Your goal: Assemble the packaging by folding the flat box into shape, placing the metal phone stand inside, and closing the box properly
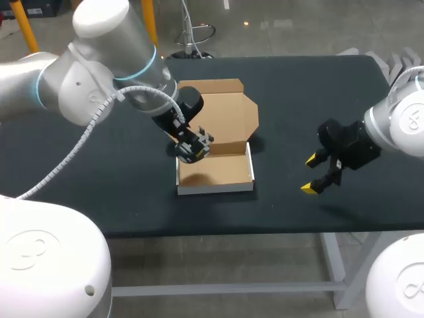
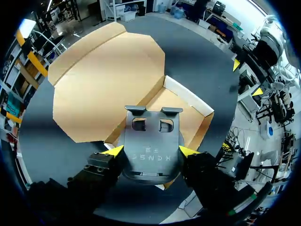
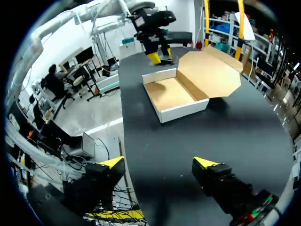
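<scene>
Left wrist view: left gripper [image 2: 150, 150] clamps phone stand [image 2: 151, 136] over box [image 2: 188, 96] corner, whose wall may snag it if lowered off-centre; right gripper [image 3: 157, 164] gapes wide.

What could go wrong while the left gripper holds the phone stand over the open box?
The phone stand in the left gripper hangs over a corner of the box, so it might land on the wall, not inside. Nothing steadies the box: the right gripper is open and apart, so a bump could shift it.
</scene>
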`<action>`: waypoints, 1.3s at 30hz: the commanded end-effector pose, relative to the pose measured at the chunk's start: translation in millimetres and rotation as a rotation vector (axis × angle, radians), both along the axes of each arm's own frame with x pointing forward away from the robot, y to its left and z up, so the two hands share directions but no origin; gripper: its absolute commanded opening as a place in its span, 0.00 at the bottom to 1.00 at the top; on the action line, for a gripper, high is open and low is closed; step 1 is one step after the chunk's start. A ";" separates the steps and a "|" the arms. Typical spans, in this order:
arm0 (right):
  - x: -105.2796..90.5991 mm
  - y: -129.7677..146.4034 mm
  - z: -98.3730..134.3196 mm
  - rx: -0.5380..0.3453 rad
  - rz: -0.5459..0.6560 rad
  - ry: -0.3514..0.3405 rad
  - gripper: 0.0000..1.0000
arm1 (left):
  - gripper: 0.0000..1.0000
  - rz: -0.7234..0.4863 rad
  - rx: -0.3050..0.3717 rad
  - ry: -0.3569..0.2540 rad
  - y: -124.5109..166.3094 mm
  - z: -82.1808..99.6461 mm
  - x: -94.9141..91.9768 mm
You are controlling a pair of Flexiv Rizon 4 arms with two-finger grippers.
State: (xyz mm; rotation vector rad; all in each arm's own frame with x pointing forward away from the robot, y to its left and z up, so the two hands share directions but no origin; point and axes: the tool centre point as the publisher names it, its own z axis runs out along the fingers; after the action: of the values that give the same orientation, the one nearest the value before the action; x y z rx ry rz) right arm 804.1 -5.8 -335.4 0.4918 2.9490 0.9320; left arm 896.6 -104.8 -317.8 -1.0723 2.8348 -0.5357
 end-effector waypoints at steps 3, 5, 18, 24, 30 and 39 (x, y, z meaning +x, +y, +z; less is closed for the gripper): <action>-0.4 -1.7 1.2 0.006 0.003 0.001 1.00 | 0.00 -0.021 0.031 0.009 -22.4 -17.7 7.4; -0.4 -1.7 1.2 0.006 0.003 0.001 1.00 | 0.00 -0.029 0.029 0.015 -25.3 -21.0 7.3; -0.4 -1.7 1.2 0.006 0.003 0.001 1.00 | 0.00 -0.047 0.032 0.019 -39.1 -49.4 9.2; -0.4 -1.7 1.2 0.006 0.003 0.001 1.00 | 0.00 -0.045 0.035 0.013 -40.4 -64.5 9.7; -0.4 -1.7 1.2 0.006 0.003 0.001 1.00 | 0.00 -0.041 0.036 0.005 -43.4 -73.6 10.3; -0.4 -1.7 1.2 0.006 0.003 0.001 1.00 | 1.00 -0.015 0.055 -0.010 -42.7 -81.3 14.0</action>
State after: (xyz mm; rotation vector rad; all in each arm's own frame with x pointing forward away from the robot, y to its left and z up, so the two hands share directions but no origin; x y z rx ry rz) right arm 804.1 -5.8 -335.2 0.4918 2.9489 0.9331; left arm 910.5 -144.0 -397.1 -1.0331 2.8411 -0.4730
